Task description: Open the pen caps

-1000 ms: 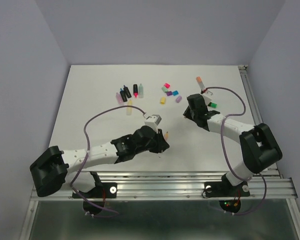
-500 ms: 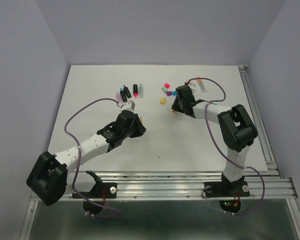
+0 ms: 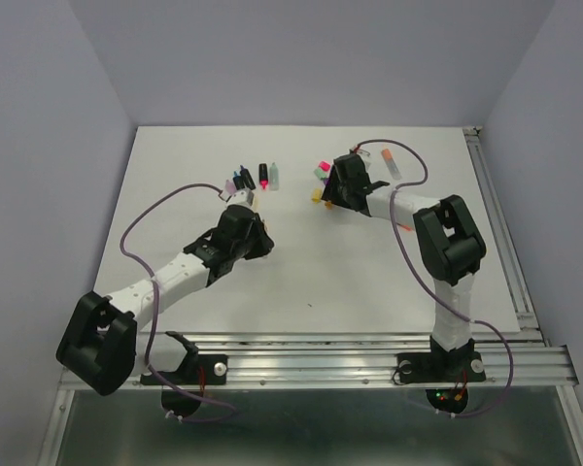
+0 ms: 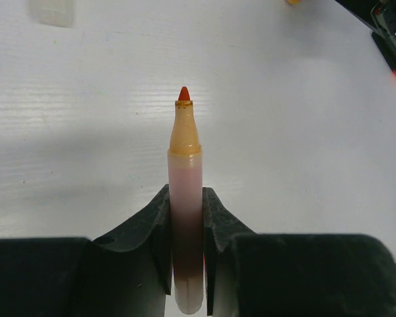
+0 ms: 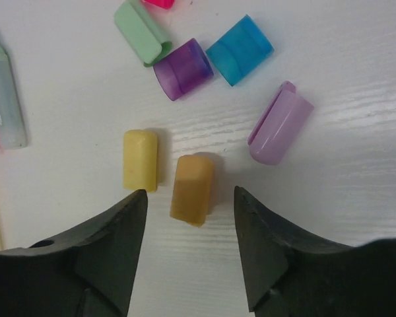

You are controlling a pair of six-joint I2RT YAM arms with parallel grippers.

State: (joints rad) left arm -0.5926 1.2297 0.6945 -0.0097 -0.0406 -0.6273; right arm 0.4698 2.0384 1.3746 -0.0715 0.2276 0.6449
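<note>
One pen [image 4: 185, 158] in left claw [image 4: 185, 205], lengthwise, tip outward.

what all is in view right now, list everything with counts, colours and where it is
pen caps: seven, loose at the far middle of the table; pink, green, purple, blue, lilac, yellow, orange cap
held pen: one, pale orange barrel, red-orange tip, uncapped
pen cluster: several, black and pastel, left of the caps; exact count unclear
lone pen: one, white with orange end, far right
table: one, white
left gripper: shut on the held pen
right gripper: open, fingers either side of the orange cap, not touching
</note>
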